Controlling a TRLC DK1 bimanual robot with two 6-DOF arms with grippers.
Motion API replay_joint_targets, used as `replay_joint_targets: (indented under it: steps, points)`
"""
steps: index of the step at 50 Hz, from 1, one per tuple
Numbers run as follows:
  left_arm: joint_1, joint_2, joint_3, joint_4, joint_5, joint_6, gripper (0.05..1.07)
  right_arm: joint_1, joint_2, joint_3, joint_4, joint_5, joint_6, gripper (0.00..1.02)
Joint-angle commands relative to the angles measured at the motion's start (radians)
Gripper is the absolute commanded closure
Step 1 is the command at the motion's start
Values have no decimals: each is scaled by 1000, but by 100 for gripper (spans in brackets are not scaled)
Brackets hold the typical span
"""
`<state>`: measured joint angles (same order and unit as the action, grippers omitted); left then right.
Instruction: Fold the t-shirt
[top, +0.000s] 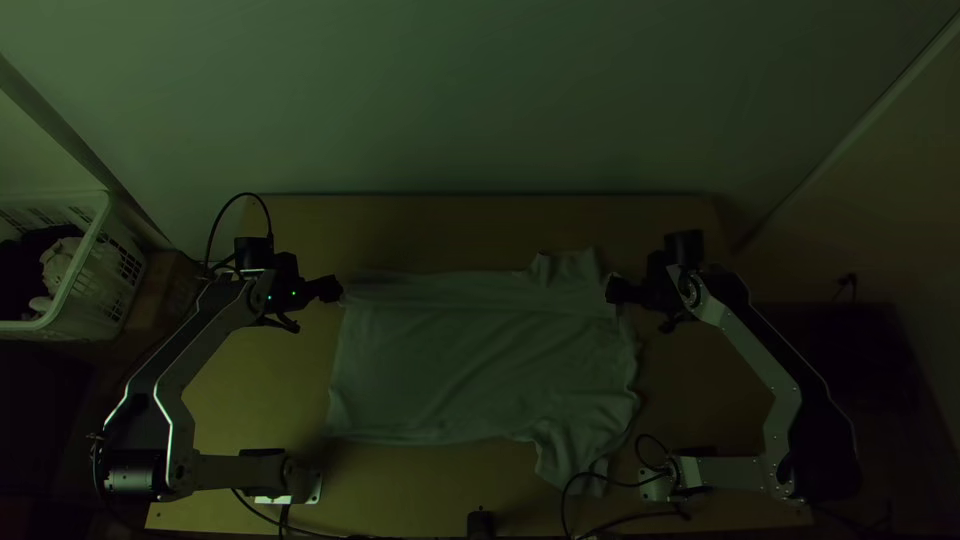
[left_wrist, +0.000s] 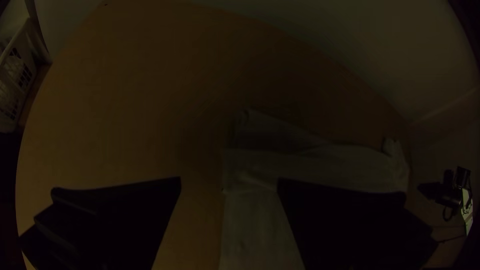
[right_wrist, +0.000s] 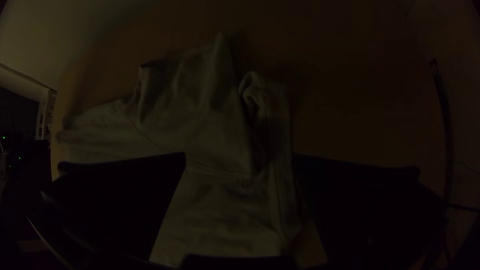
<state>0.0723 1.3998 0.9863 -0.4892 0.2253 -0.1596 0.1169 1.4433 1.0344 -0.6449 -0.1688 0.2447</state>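
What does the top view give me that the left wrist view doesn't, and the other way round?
Top view: the shirt's near edge, its near sleeve, and the two bases, left and right.

Left wrist view: the left gripper's fingers standing open, with a gap between their tips.

Both: part of the shirt with a band along its far side, the right gripper, the basket and the table.

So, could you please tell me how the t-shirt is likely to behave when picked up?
The t-shirt will probably hang floppy, since it lies in soft wrinkles. Its rumpled near sleeve may trail or crumple. The far-side strip, seemingly folded over, could fall open, as it looks only loosely laid.
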Motion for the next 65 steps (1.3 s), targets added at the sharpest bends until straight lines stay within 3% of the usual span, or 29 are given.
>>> replay_joint_targets:
  steps: [1,14,21,26,35,46,65]
  points:
    - [1,-51,5,-45,16,17,12,-3,-67,-33,-50,6,48,3]
    - [-14,-137,46,-241,20,35,12,15,-212,-16,-245,8,47,3]
    - [-16,-211,34,-318,20,51,12,17,-244,-22,-341,8,-24,3]
    - [-16,-260,15,-374,19,57,12,15,-279,-34,-391,8,-22,3]
    - [-14,-341,-49,-456,17,75,10,12,-304,-42,-506,3,105,4]
    - [-22,-351,-83,-629,0,66,10,40,-320,-77,-584,3,105,4]
    - [-97,-398,-167,-779,-132,117,10,59,-304,-155,-694,6,-25,5]
